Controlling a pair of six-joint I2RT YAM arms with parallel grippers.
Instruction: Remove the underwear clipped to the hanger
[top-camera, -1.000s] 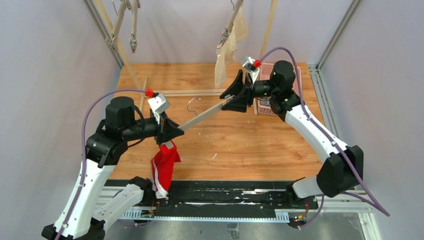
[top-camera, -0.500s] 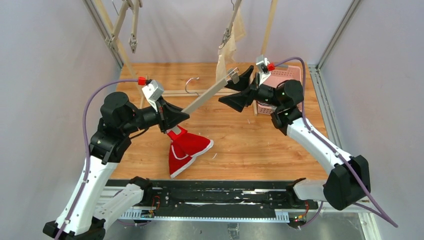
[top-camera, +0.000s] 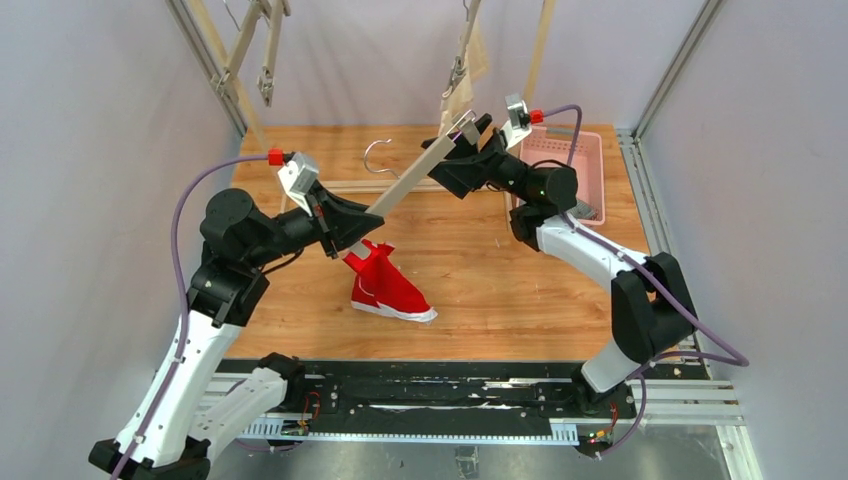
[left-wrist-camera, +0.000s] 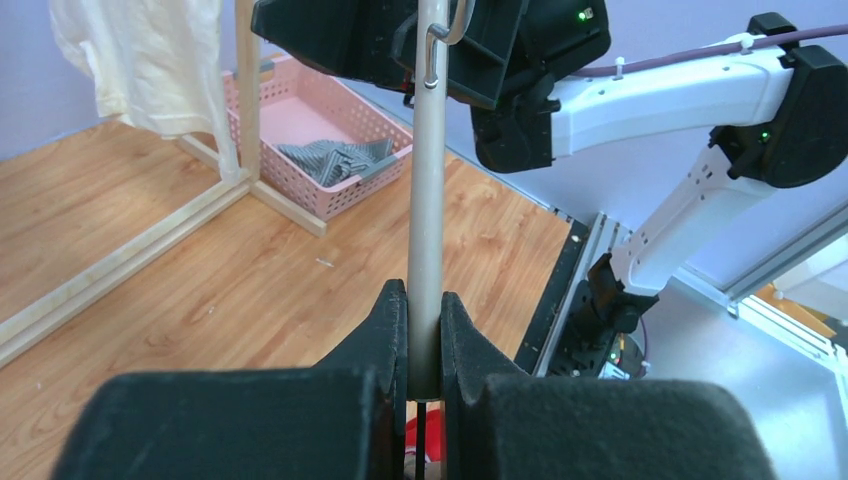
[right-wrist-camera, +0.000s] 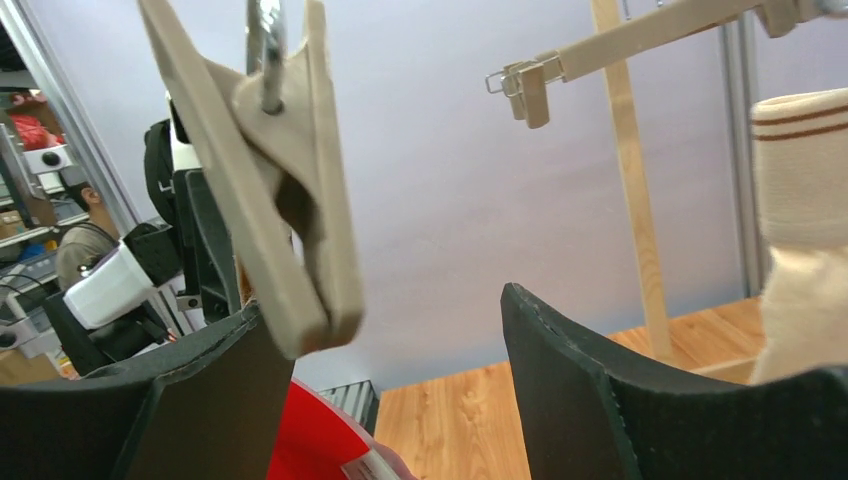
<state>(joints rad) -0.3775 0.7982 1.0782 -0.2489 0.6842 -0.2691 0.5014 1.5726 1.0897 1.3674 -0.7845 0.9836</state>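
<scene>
Top external view: the left fingers (top-camera: 345, 228) are clamped on the hanger (top-camera: 410, 190) bar near its low end. The red briefs (top-camera: 385, 285) hang there, hem above the desk (top-camera: 480, 290). The right fingers (right-wrist-camera: 590, 390) stand wide apart around the far clip (right-wrist-camera: 290, 220), gripping nothing. Grey briefs (left-wrist-camera: 340, 160) lie in the basket (top-camera: 585, 165); cream briefs (left-wrist-camera: 150, 50) hang behind. Freeing the red pair looks to be the step in hand. Next, its clip needs pinching open.

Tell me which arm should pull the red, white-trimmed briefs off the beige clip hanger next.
Left, probably, once the right gripper holds the hanger's far end. The right gripper is open and empty by the far-end clip. The left gripper is shut on the beige hanger bar just above the red white-trimmed briefs; letting go would likely drop it.
</scene>
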